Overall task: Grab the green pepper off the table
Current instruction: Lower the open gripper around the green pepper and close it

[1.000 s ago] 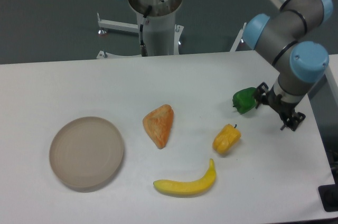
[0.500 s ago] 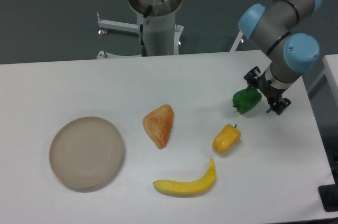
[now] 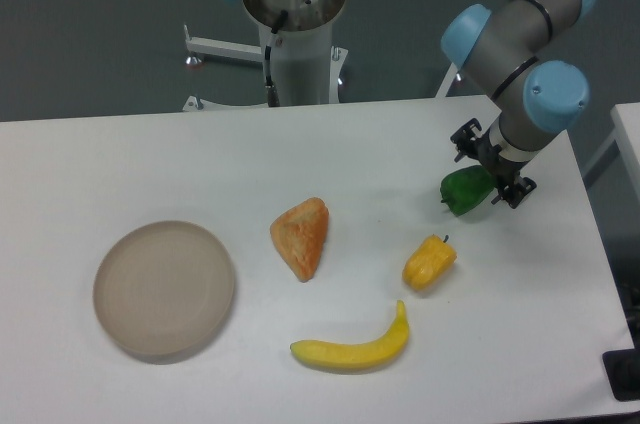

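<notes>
The black two-finger hand [image 3: 487, 166] at the end of the grey and blue arm [image 3: 520, 49] hangs at the bench's right side, tilted, with its fingers spread above the small glossy dark-green lumpy pepper [image 3: 464, 190]. One finger [image 3: 466, 138] shows at about 11 o'clock of the pepper and the other [image 3: 517, 192] at about 3 o'clock. The hand looks fully open and above the pepper's upper right half, and the pads do not yet touch the skin. The pepper seems to sit on the large flat white matte bench [image 3: 150, 164], not yet raised.

By my judgement the step in hand is the closing approach: the hand is still coming down and the grasp is not made. The next move calls for settling the fingers squarely over the lumpy body, closing firmly enough that the smooth skin does not squirt out, then lifting straight up.

Outward from the pepper, at about 7 o'clock and near it, lies a small yellow-orange pepper with a dark stem [image 3: 429, 262]. Further on at 7 o'clock is a curved yellow banana [image 3: 352, 346], and at 9 o'clock an orange-brown wedge of bread [image 3: 302, 235].

The only container is the round beige shallow plate [image 3: 118, 327], well apart at the bench's left. Nothing lies in it.
</notes>
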Tool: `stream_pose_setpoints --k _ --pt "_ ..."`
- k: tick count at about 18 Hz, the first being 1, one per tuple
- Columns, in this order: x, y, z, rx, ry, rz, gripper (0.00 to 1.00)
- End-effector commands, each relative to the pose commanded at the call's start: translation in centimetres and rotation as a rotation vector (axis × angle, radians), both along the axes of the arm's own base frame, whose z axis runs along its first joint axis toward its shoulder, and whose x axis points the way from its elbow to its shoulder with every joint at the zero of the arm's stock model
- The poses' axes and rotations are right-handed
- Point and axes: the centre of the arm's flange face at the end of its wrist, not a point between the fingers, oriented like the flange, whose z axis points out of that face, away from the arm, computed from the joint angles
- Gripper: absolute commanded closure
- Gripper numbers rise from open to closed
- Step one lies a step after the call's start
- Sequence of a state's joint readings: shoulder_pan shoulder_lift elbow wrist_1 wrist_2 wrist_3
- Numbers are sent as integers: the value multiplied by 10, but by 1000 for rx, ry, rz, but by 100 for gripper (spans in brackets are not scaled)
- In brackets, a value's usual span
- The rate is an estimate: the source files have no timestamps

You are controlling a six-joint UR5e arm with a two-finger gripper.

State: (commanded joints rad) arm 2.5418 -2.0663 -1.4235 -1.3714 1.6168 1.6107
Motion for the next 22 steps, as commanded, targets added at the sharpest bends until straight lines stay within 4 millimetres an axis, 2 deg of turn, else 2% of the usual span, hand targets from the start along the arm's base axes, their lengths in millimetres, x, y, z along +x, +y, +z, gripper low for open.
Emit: stream_pose_setpoints --k 8,16,17,20,22 --pt "8 -5 -23 9 13 0 0" --pt "14 -10 -32 0 0 2 0" --pt "13 -10 -32 1 1 2 5" --pt "12 -9 -29 3 5 2 39" --pt "10 -8 -27 6 8 -1 54"
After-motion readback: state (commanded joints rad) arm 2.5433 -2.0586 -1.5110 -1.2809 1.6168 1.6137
